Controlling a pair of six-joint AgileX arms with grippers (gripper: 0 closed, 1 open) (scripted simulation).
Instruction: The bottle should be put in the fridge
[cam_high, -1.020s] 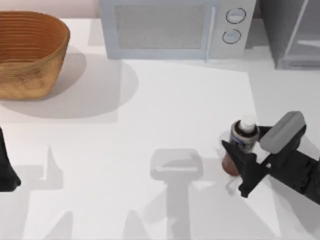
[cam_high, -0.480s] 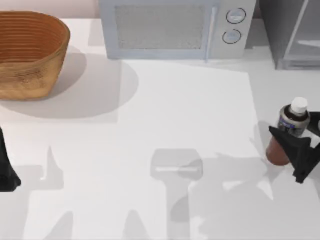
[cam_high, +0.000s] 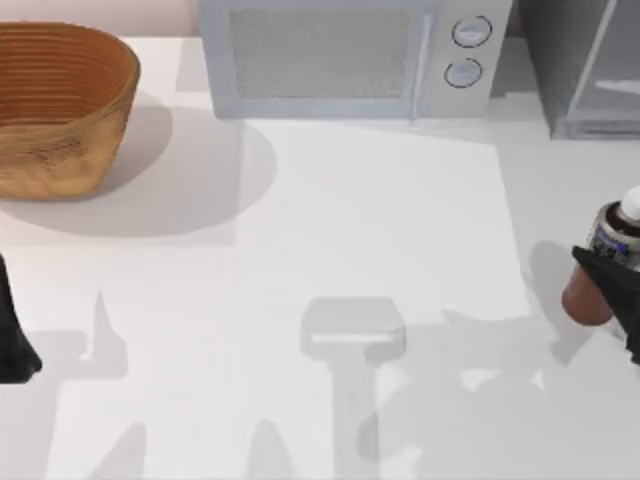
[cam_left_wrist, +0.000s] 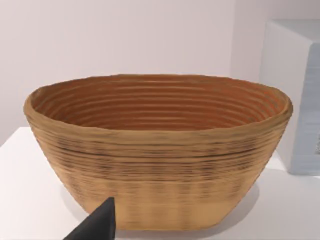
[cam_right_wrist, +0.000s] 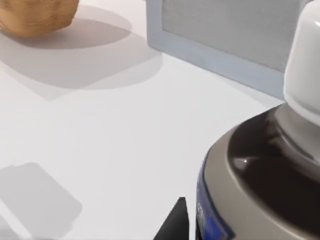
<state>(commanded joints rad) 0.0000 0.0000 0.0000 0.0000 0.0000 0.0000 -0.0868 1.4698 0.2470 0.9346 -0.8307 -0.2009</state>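
While the bottle sits clamped in the right gripper near the counter's right edge, you can judge the pickup done; what remains is carrying it to the fridge at the back right and setting it inside. You see the fingers holding a smooth round bottle with a reddish-brown base, blue-grey label, dark neck and white cap. Your left gripper is parked at the left edge, facing the ribbed woven basket.

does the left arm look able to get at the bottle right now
Probably not: the bottle is in the right gripper at the table's right edge, while the left gripper sits at the far left.
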